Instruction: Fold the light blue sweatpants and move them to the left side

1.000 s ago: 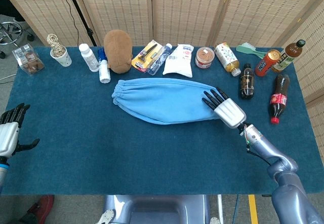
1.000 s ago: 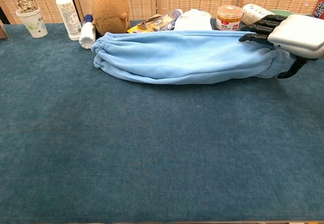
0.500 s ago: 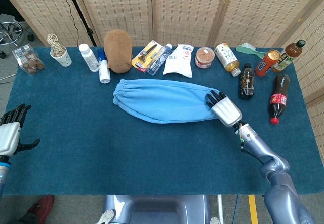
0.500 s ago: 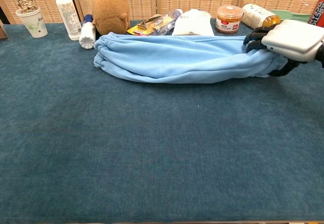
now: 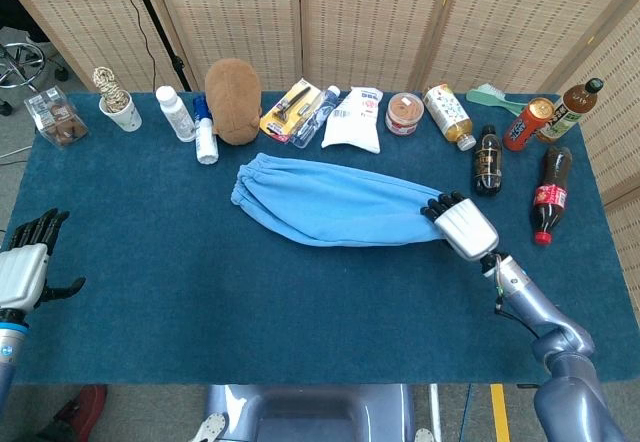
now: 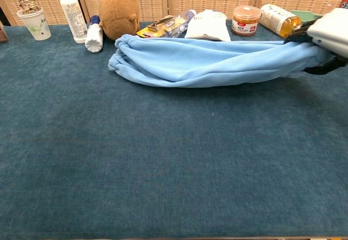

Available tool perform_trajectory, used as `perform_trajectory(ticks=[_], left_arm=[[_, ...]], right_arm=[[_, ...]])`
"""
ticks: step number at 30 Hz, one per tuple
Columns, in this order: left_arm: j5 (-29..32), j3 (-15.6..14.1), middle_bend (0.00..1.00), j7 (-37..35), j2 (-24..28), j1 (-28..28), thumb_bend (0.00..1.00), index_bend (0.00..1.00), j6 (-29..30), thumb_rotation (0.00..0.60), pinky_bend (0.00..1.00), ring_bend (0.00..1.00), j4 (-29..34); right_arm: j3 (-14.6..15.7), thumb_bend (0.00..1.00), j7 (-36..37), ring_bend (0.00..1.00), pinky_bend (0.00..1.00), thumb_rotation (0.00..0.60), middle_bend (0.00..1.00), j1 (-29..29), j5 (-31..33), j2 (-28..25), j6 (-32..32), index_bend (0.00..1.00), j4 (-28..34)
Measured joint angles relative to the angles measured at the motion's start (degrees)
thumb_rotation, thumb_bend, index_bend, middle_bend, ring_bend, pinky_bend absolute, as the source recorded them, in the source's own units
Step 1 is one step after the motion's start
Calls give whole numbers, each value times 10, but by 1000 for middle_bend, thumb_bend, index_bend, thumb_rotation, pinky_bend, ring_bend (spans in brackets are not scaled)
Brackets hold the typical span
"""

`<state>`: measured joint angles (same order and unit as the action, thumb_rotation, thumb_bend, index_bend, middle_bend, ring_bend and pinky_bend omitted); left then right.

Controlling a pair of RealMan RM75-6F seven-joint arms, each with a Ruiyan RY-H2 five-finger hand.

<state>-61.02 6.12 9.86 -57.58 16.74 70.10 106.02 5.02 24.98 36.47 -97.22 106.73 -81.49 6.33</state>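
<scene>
The light blue sweatpants [image 5: 330, 202] lie stretched out as a long narrow bundle across the middle of the blue table, also visible in the chest view as sweatpants [image 6: 212, 61]. My right hand [image 5: 462, 226] grips their right end, fingers curled into the cloth; in the chest view that hand [image 6: 329, 33] sits at the right edge, lifting the end slightly off the table. My left hand [image 5: 28, 262] hovers at the table's left edge with fingers spread and nothing in it.
Along the back edge stand a brown plush [image 5: 232, 86], white bottles [image 5: 176, 112], a paper cup [image 5: 122, 112], snack packs [image 5: 354, 118], a jar [image 5: 404, 112]. Drink bottles [image 5: 487, 160] and a cola bottle [image 5: 549, 194] stand close to my right hand.
My right hand closed on the pants' right end and pulled it rightward and toward me; the whole bundle slid right and stretched out. The left hand barely shifted.
</scene>
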Motion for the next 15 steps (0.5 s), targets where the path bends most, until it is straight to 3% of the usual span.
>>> perform_trajectory(ticks=[8, 15], left_arm=[[-10, -3, 0, 7, -1, -3, 210, 0, 7, 600, 0, 0, 9], [-8, -3, 0, 15, -3, -3, 209, 0, 8, 600, 0, 0, 12]], right_arm=[[21, 835, 12, 399, 460, 600, 440, -42, -17, -38, -58, 641, -10], [49, 852, 11, 398, 461, 600, 439, -79, -44, -82, -156, 641, -13]])
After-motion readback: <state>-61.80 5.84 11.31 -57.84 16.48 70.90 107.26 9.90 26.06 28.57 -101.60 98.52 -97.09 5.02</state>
